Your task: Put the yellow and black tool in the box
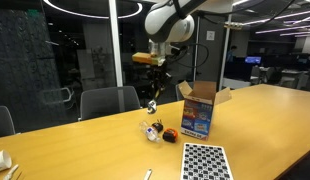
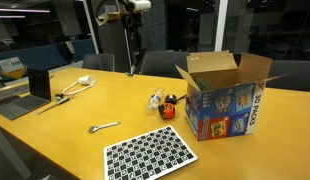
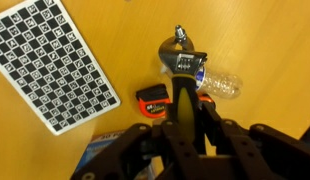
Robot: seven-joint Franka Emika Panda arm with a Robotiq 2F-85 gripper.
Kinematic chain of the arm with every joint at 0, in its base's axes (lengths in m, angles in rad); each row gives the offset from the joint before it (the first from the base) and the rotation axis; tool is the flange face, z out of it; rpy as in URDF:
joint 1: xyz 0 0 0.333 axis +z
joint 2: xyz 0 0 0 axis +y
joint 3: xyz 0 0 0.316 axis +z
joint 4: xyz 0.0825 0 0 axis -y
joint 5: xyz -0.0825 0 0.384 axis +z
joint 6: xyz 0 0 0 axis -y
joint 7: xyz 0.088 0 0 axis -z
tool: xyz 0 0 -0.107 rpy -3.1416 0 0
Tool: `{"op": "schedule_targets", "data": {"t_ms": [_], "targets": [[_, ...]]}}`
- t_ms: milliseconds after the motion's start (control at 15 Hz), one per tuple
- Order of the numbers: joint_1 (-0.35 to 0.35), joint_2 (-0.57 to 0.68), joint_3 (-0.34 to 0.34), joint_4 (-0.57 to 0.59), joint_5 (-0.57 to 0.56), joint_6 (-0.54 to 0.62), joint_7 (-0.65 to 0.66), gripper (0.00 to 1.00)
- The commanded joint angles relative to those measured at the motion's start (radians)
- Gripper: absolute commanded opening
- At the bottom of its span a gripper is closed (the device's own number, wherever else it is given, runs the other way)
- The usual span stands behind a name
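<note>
The gripper (image 3: 185, 115) is closed on the yellow and black tool (image 3: 182, 62), held above the worktop (image 1: 85, 140) — outside the box (image 2: 230, 100). The box stands with flaps open — its content does not show.

In the wrist view the gripper (image 3: 189, 121) is seen holding the tool. The box (image 3: 98, 158) appears there only as a blue corner at the bottom edge, and the checkerboard sheet (image 3: 55, 60) is clipped at the left. In an exterior view the arm (image 2: 123, 10) is cropped overhead; in an exterior view a slim object (image 1: 148, 174) by the bottom edge is too small to identify.
</note>
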Motion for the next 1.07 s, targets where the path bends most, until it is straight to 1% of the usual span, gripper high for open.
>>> {"op": "schedule_targets", "data": {"t_ms": [0,133,267,467,667,867,1000], "targets": [[-0.040,-0.121,-0.007,0.046,-0.113,-0.124,-0.081,0.12],[-0.074,-0.158,-0.014,0.074,-0.184,-0.168,-0.133,0.12],[-0.112,-0.172,-0.022,0.110,-0.229,-0.194,-0.190,0.12],[-0.163,-0.169,-0.037,0.139,-0.298,-0.180,-0.260,0.12],[-0.205,-0.116,-0.061,0.149,-0.359,-0.136,-0.302,0.12],[-0.230,-0.050,-0.087,0.147,-0.377,-0.094,-0.331,0.12],[-0.241,0.001,-0.108,0.142,-0.364,-0.059,-0.343,0.12]]}}
